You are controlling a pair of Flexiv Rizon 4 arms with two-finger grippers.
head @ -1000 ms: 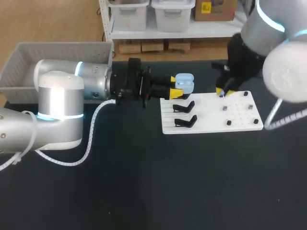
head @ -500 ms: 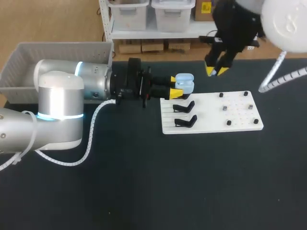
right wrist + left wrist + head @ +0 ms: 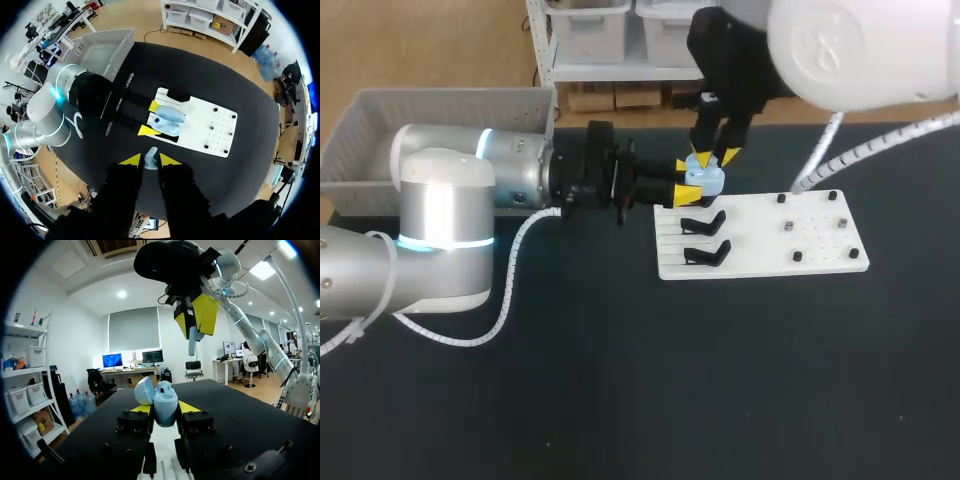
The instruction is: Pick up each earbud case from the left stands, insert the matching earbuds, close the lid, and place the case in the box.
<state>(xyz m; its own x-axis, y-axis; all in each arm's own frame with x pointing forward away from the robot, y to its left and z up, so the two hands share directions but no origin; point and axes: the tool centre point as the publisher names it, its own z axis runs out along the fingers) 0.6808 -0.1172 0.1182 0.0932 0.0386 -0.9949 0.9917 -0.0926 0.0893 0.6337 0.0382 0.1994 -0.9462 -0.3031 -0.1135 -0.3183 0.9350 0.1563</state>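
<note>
Holding the open light-blue earbud case [image 3: 164, 405] side-on, the L claw [image 3: 688, 181] has both yellow tips pressed to the case's flanks, so it's closed on it. The lid is swung up toward 11 o'clock of the body in the L wrist view. The case hangs just off the 11 o'clock corner of the white board [image 3: 820, 250], which lies toward 2 o'clock on the worktop [image 3: 620, 380].

R claw [image 3: 716, 157] is right over the case, fingers pointing down and nearly together, pinching a pale earbud [image 3: 151, 157] w/ its stem poking out below the tips. There's a gap between bud and case, not yet touching.

Progress, as I judge it:
- Case is off its stand and opened, bud picked, so we're at the insert step for this case.
- Can't tell if one bud is already seated, as the cavity isn't visible.
- Left for this case: seat the bud(s), shut the lid, carry it to the grey box [image 3: 380, 130] at 10 o'clock. No case shows in the part of the box that's visible.
- Two dark stands [image 3: 705, 223] at the board's 9 o'clock side. Neither carries a case.
- Small dark bits [image 3: 787, 226] sit on the board's 3 o'clock half, too small to sort buds from pegs.

So early-mid overall.
</note>
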